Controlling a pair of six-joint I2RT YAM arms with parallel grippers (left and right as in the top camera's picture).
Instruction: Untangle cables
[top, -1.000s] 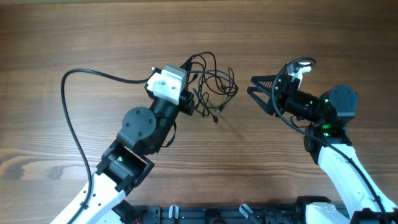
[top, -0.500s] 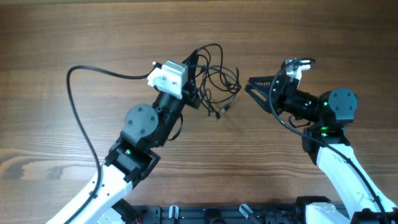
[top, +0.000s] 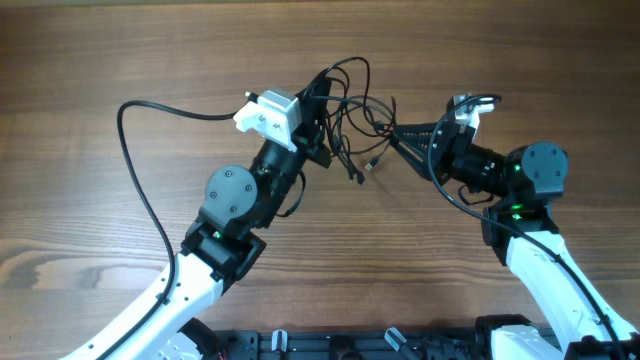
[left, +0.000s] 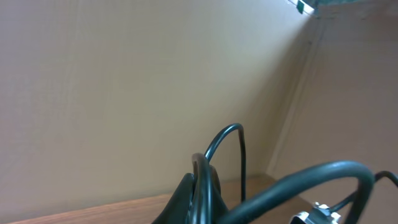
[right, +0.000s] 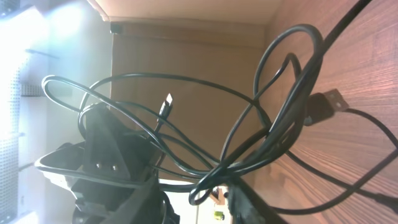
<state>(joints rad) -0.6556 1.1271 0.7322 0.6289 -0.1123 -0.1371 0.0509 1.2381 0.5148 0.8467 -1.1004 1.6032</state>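
Right fingers (top: 412, 133) have reached the cables (top: 365, 125) that left fingers (top: 319, 90) hold raised.

my overhead camera looks straight down on the table (top: 100, 60) from well above, with both arms in frame. the left wrist view tilts up at a pale wall (left: 124, 93), pressed close to one strand of the cables (left: 230, 134). my right wrist view is rolled sideways, close on the same tangle (right: 273, 130) the overhead shows mid-table (top: 355, 120).

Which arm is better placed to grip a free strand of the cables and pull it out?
Right: the right gripper is open beside the cables, while the left gripper is shut on them.
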